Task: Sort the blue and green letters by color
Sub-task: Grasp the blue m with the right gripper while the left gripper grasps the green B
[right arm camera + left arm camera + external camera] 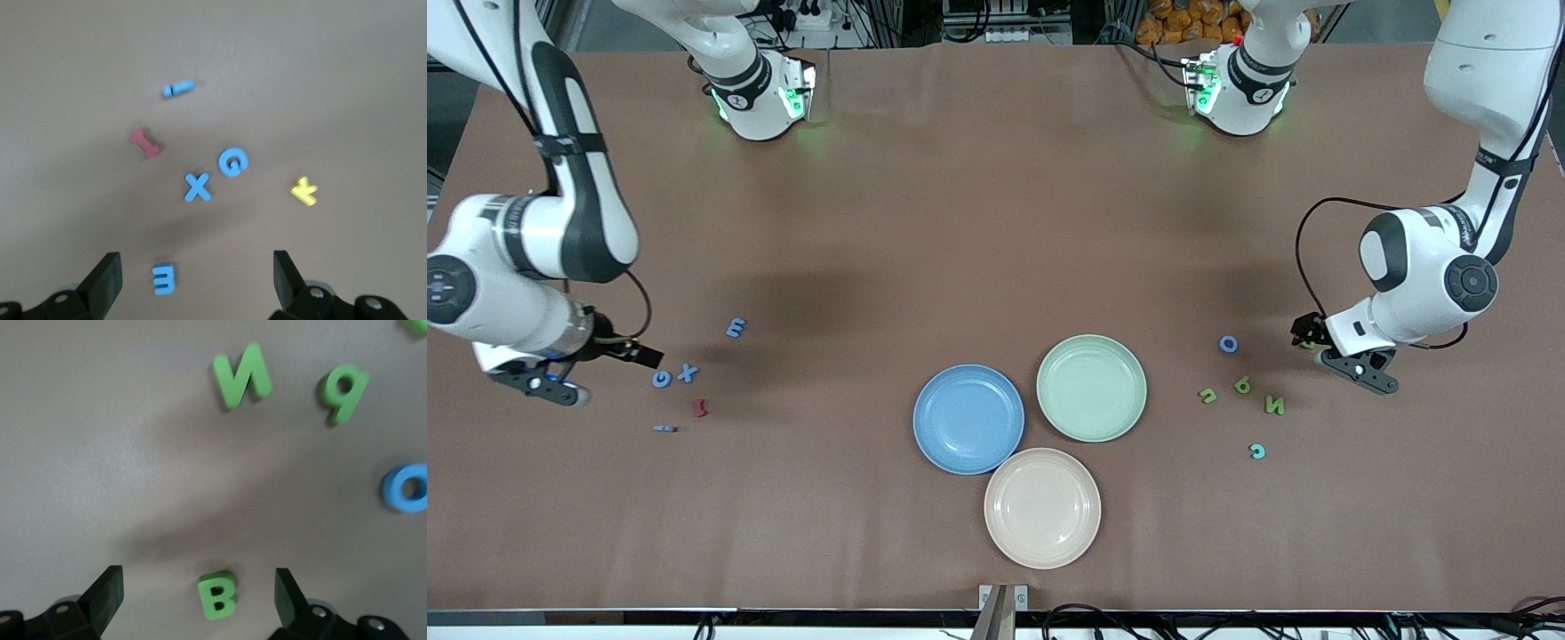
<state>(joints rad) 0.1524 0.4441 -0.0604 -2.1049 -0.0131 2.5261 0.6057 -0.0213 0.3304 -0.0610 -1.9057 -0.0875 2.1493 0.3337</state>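
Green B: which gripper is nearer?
Left. The left gripper hangs right over the green B, fingers open; the right gripper is over the blue letters at the right arm's end.

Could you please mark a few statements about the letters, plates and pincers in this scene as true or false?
1. All three plates are empty. True: the blue plate, green plate and beige plate hold nothing.
2. The left pincer is shut on the green B. False: it is open, the B lying on the table between its fingers.
3. The blue O lies among the green letters at the left arm's end. True.
4. The right pincer holds the blue X. False: it is open and empty; the X lies on the table beside the blue G.
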